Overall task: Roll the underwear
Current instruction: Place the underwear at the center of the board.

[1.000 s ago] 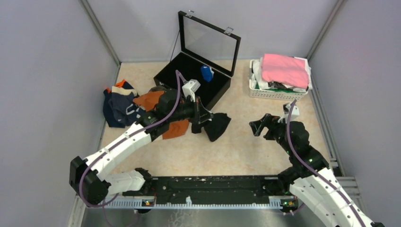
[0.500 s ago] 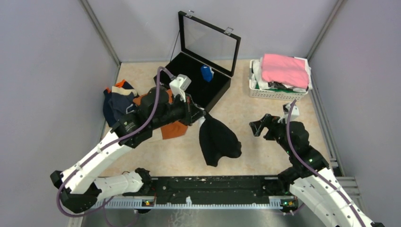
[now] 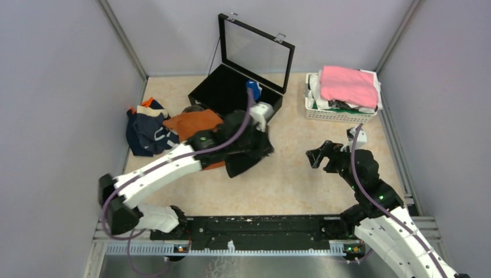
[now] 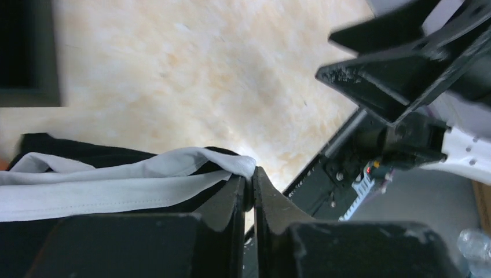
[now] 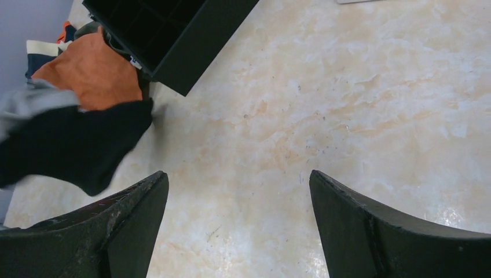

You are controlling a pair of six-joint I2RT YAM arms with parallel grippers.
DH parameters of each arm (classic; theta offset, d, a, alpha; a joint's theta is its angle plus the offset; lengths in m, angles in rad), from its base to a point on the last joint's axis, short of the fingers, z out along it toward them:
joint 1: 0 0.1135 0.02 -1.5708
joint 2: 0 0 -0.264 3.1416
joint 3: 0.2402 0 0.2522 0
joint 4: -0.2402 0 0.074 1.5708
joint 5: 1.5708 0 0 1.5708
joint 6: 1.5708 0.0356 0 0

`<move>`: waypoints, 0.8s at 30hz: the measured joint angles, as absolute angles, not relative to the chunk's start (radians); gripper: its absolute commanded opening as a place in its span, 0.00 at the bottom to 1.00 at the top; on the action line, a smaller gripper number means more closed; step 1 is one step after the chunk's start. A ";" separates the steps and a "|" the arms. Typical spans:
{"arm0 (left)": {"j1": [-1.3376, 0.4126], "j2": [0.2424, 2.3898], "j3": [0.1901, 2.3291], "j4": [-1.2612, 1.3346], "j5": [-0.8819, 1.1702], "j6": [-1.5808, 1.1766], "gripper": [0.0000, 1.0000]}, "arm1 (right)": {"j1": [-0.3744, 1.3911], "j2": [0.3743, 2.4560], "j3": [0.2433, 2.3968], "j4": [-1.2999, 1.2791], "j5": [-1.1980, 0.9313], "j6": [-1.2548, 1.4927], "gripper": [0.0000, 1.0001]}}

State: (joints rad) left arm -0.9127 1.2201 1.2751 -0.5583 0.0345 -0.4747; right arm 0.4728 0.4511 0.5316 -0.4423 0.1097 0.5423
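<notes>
Fingers on my left arm are pinched shut on the white waistband of the black underwear. From above, that garment is bunched beneath my left wrist, near the black box. Right wrist: my right fingers gape wide, empty.

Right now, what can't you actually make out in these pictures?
- Top view: left gripper lost under its own wrist, against the black underwear.
- Left wrist view: that underwear mostly cut off by the left edge.
- Top view: pile of underwear too tangled to count.
- Top view: basket contents hidden beneath pink cloth.
</notes>
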 measured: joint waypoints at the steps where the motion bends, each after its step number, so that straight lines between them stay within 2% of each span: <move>1: -0.945 1.289 1.265 -0.511 0.057 -0.477 0.35 | 0.472 0.446 0.532 -0.445 0.112 0.542 0.90; 3: -0.995 1.412 1.261 -0.454 0.109 -0.476 0.52 | 0.472 0.432 0.532 -0.458 0.118 0.542 0.90; 7: -1.058 1.586 1.243 -0.417 0.173 -0.488 0.71 | 0.472 0.414 0.538 -0.491 0.142 0.541 0.90; 11: -1.060 1.544 1.166 -0.413 0.157 -0.499 0.85 | 0.472 0.400 0.540 -0.506 0.167 0.534 0.90; 14: -1.054 1.417 1.112 -0.411 0.107 -0.510 0.89 | 0.472 0.405 0.540 -0.508 0.170 0.534 0.90; 19: -1.019 1.174 1.011 -0.377 -0.055 -0.604 0.85 | 0.472 0.469 0.540 -0.501 0.150 0.533 0.90; 24: -0.929 1.093 0.907 -0.459 -0.247 -0.794 0.84 | 0.472 0.553 0.540 -0.492 0.102 0.532 0.90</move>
